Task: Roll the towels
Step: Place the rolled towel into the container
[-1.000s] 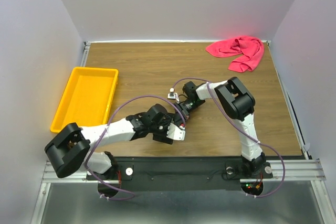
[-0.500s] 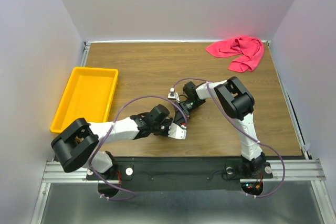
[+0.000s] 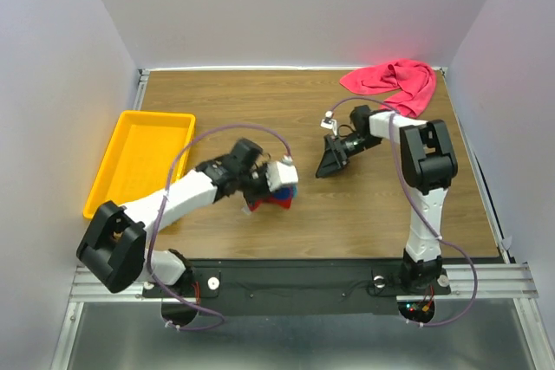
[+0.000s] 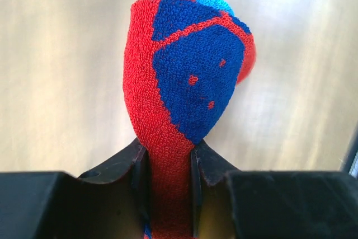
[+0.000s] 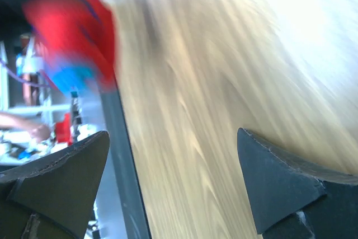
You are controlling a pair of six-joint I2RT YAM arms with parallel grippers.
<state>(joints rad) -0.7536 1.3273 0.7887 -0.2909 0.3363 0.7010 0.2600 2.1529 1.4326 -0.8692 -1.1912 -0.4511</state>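
The patterned towel (image 4: 190, 76), red and navy with a teal patch on top, is bunched into a tight roll. My left gripper (image 4: 168, 163) is shut on its red lower end. In the top view the same towel (image 3: 272, 197) hangs from the left gripper (image 3: 276, 185) near the table's middle. My right gripper (image 3: 328, 165) is open and empty, a short way to the right of it. In the right wrist view the right gripper (image 5: 173, 134) has wide jaws over bare wood, and the patterned towel (image 5: 72, 32) is a blur at upper left. The pink towel (image 3: 395, 84) lies crumpled at the far right corner.
A yellow tray (image 3: 139, 162) stands empty along the left side of the wooden table (image 3: 260, 101). White walls close in the left, back and right sides. The table's dark front edge (image 5: 120, 155) shows in the right wrist view.
The left gripper shut on the patterned towel and carried it up and back from the front edge. The right gripper opened and drew away to the right and back.
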